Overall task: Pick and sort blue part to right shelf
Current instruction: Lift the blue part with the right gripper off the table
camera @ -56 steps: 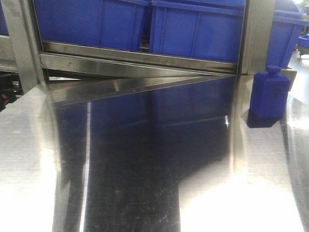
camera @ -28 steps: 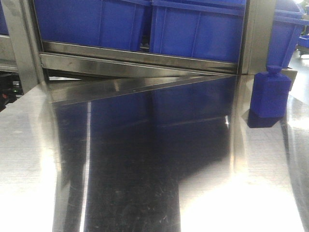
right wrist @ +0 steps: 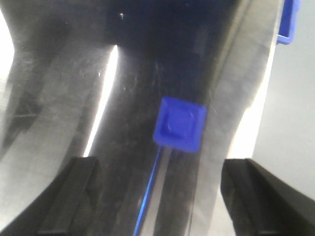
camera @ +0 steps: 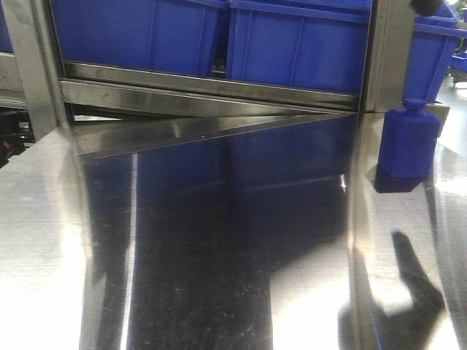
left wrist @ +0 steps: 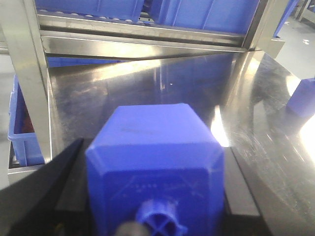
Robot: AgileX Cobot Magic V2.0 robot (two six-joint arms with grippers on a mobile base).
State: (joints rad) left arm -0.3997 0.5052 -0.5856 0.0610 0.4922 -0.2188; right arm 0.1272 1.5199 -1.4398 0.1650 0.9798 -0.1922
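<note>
While the right claw (right wrist: 160,169) hangs spread wide above the upright blue part (camera: 408,146) at the worktop's (camera: 219,255) right edge (by the shelf (camera: 387,58) post), left claw (left wrist: 155,167) clamped on a second part (left wrist: 152,142).

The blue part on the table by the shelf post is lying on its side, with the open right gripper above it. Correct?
Not quite. The blue part stands upright, cap on top, as the exterior front-facing view shows. The right gripper is open above it, as you said.
</note>
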